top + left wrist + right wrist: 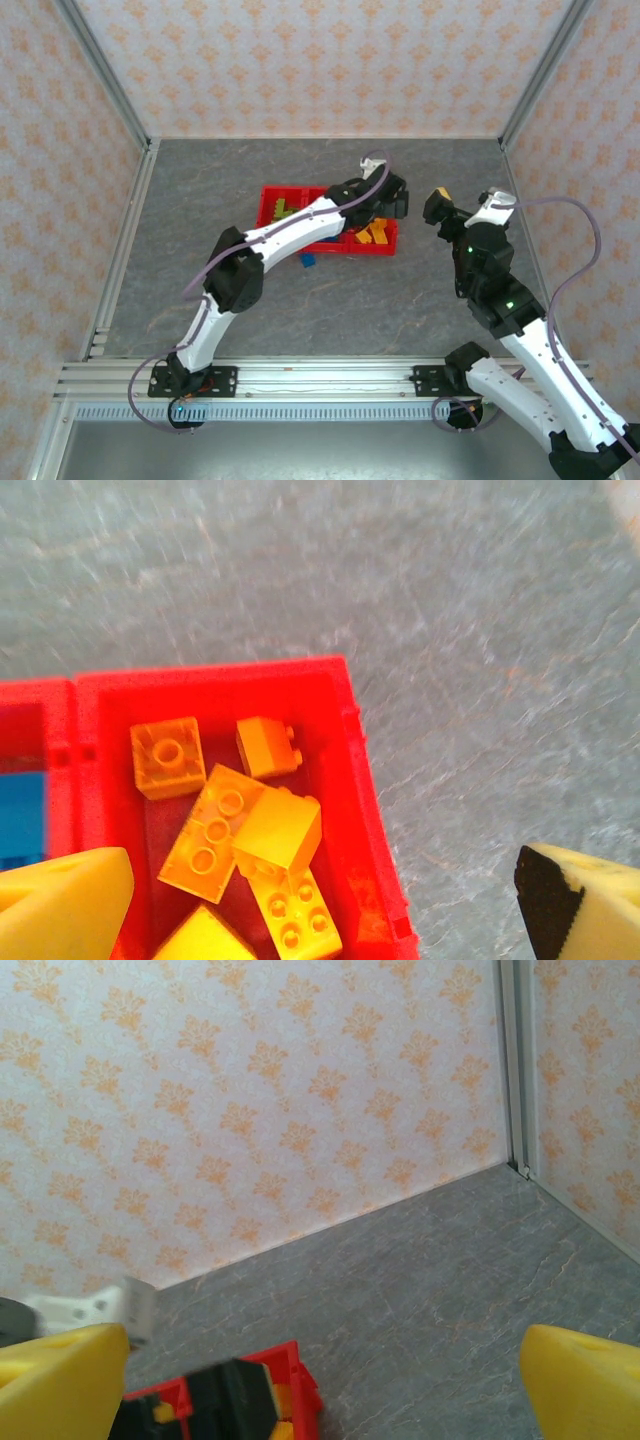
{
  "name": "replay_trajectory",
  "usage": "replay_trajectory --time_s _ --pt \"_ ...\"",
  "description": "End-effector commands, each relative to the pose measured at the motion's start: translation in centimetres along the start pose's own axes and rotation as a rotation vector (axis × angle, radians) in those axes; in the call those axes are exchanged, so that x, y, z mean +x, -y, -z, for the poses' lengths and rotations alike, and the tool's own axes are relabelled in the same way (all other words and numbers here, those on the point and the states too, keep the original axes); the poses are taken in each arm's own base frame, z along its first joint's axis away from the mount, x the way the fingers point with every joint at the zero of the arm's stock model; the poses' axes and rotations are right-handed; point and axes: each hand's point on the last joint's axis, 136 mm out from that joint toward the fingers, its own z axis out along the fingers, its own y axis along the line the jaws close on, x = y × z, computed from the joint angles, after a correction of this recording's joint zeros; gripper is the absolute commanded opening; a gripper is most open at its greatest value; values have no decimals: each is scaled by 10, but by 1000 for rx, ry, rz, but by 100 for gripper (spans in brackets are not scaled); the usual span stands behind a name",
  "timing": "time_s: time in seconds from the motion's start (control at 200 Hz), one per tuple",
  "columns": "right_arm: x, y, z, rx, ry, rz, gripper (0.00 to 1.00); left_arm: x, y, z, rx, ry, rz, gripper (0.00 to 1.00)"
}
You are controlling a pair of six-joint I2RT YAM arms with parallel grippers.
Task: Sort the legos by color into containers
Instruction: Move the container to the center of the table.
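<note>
Orange-yellow legos point(240, 825) are lying heaped in the right bin of the red containers point(210, 675). Lime green ones point(285, 210) are sitting in the left bin, and one blue brick point(308, 260) is resting on the gray tabletop point(330, 310) just near of the tray. The left jaws are hovering spread wide above the orange-yellow pile, gripping nothing. The right jaws are hanging spread and empty, well right of the tray.

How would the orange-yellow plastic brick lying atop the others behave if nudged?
The orange-yellow plastic studded brick looks rigid, probably light. Perched tilted on neighbouring bricks, it would likely topple or slide. Its smooth faces may slip.
</note>
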Motion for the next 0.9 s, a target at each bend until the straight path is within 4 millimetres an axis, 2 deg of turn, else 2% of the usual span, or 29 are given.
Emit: replay_trajectory --time_s 0.0,0.115,0.14,0.155,0.215,0.345,0.455,0.571,0.706,0.896 --pt "-6 -6 1 -24 6 -17 100 -24 -24 36 -68 67 -40 100" --pt "-2 -9 -2 -34 -9 -20 100 -22 -41 60 -73 99 -45 99" --pt "-1 -11 -2 -39 -12 -21 100 -15 -47 60 -82 94 -51 99" --pt "0 -12 -3 -42 -16 -21 100 -19 -48 71 -72 111 -46 99" --pt "3 -15 -5 -56 -27 -25 100 -12 -60 84 -68 124 -48 99" --pt "8 -25 -10 -89 -55 -34 100 17 -95 104 -112 105 -48 100" --pt "15 -33 -14 -118 -87 -38 100 50 -128 116 -161 66 -13 99" --pt "24 -42 -19 -151 -123 -51 100 87 -150 124 -148 16 39 99" --pt "42 -56 -27 -198 -191 -84 100 120 -169 132 -139 -37 48 99" --pt "63 -80 -39 -261 -299 -101 100 158 -174 124 -106 -137 39 99"
